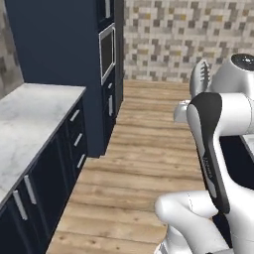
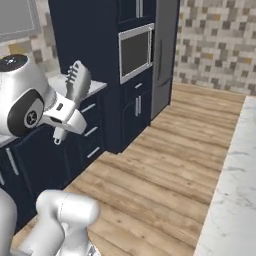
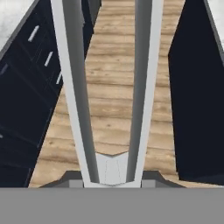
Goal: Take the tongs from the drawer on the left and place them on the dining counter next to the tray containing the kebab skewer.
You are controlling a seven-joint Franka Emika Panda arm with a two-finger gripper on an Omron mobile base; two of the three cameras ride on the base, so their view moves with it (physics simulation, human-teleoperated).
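Two thin silvery arms of the tongs (image 3: 111, 100) are running up your hand view from the gripper (image 3: 112, 175), which is pinching them at their joined end. In the right base view you are seeing the tongs (image 2: 77, 80) sticking up above the hand, high over the wooden floor (image 2: 165, 160). The dining counter (image 2: 232, 195) is lying on the right — a marble edge well apart from the tongs. On the left, navy drawers (image 1: 77, 139) are sitting closed under the marble worktop (image 1: 30, 124), with the dark oven tower (image 2: 135, 50) beyond — far end.
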